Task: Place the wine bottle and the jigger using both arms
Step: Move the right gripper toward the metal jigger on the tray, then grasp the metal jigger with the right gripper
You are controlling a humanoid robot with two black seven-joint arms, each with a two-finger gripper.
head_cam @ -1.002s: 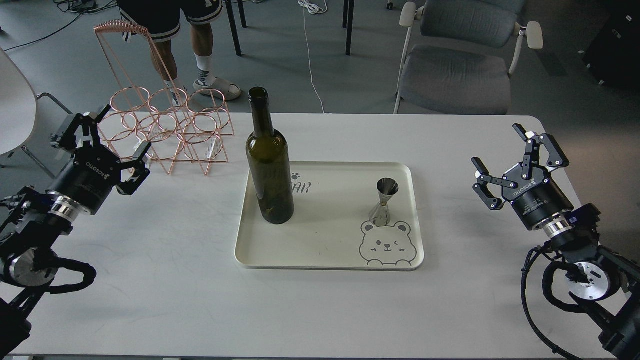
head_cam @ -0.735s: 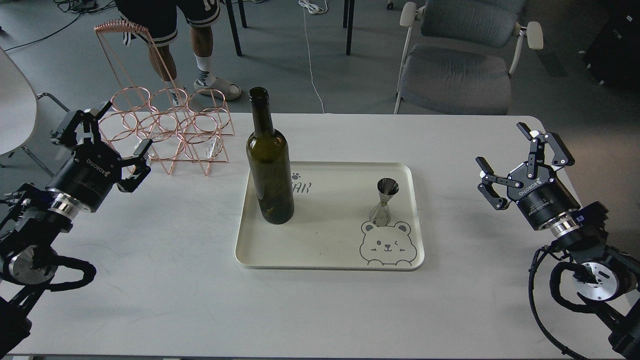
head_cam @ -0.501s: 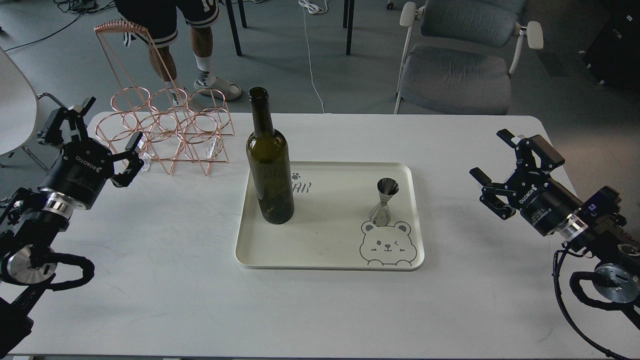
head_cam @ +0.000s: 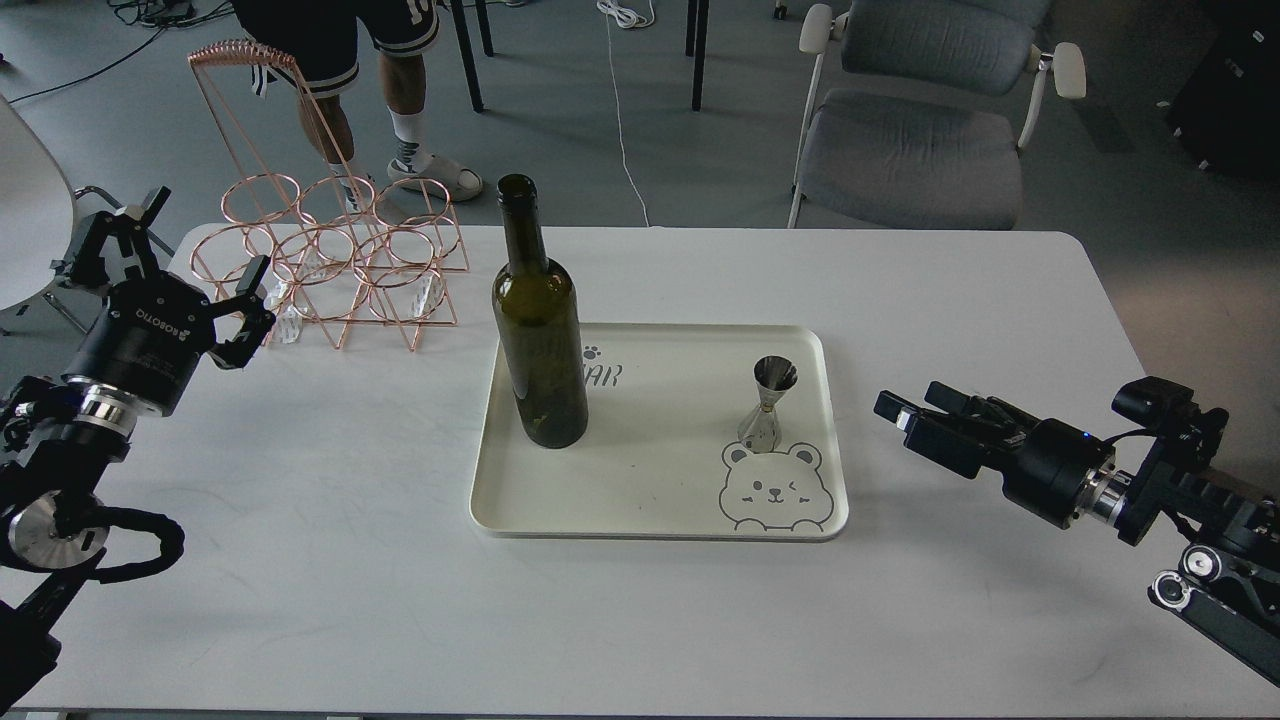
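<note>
Both arms have shifted since the earlier frames, while the items on the tray hold their positions. Right gripper (head_cam: 905, 418) has dropped from a raised, finger-up pose at the right table edge to a low, near-horizontal pose over the table (head_cam: 640, 620), pointing left toward the tray (head_cam: 655, 525). It now sits to the right of the tray, apart from it, and is viewed almost edge-on; its fingers are spread. Left gripper (head_cam: 195, 270) has moved outward and toward the far-left table corner. Its fingers are spread wide with nothing between them. One fingertip (head_cam: 255, 272) lies just beside the lower left part of the copper wire rack (head_cam: 340, 270); contact cannot be confirmed.

Wine bottle (head_cam: 538, 340) stands upright in the left part of the tray, uncapped, unchanged in position. Jigger (head_cam: 768, 405) stands upright in the right part of the tray, just above the printed bear (head_cam: 775, 490), also unchanged. Bottle and jigger are well apart from each other and from both grippers.

Beyond the far table edge, a grey chair (head_cam: 920, 130) stands on the floor, and a person's legs (head_cam: 400, 100) are visible behind the rack.
</note>
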